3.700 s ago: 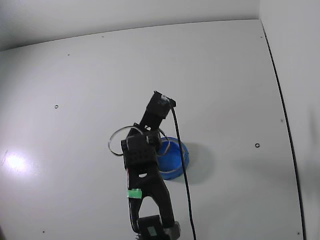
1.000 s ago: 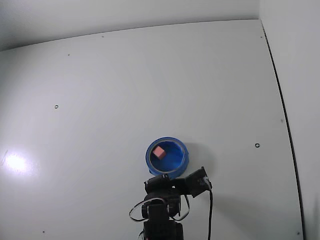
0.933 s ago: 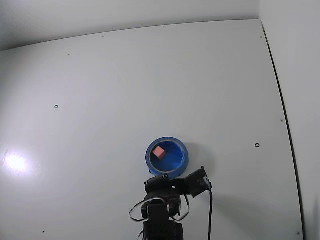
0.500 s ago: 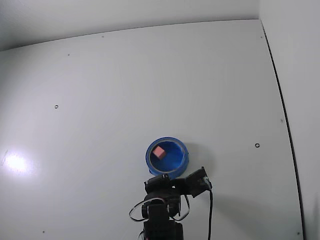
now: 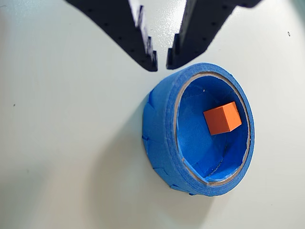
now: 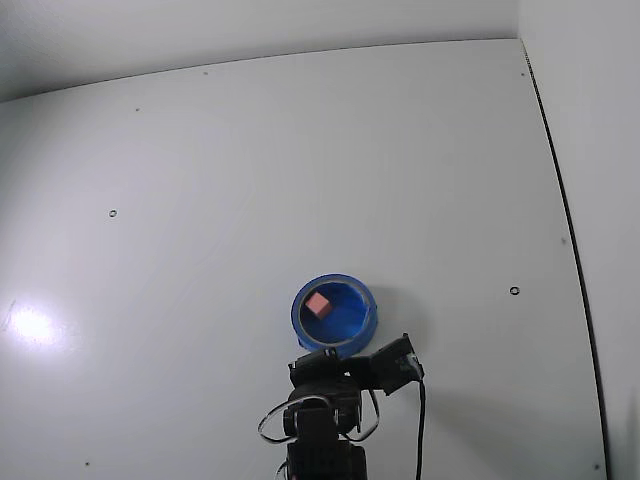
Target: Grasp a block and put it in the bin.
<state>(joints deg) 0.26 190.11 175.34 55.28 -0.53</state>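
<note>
The small orange-pink plastic cube [image 5: 222, 118] lies loose on the floor of the round, thick-rimmed bright blue bowl [image 5: 162, 129], toward the right side of the bowl in the wrist view. In the fixed view the cube [image 6: 318, 303] sits left of the middle of the bowl [image 6: 366, 318].

The black two-finger gripper [image 5: 162, 61] comes in from the top edge of the wrist view. Its serrated tips hang just beyond the bowl's upper-left rim, outside the bowl and apart from the cube. The jaws stand nearly closed, with only a narrow gap between the tips, and nothing is held between them. In the fixed view the folded black arm [image 6: 335, 400] sits at the near edge, just below the bowl; the fingertips themselves cannot be made out there.

The bowl rests on a plain white tabletop [image 6: 300, 170] with a few small dark holes scattered over it. A bright glare spot [image 6: 30, 324] shows at the left. A thin dark seam [image 6: 565, 210] runs down the right side, with a pale wall beyond the far edge.
</note>
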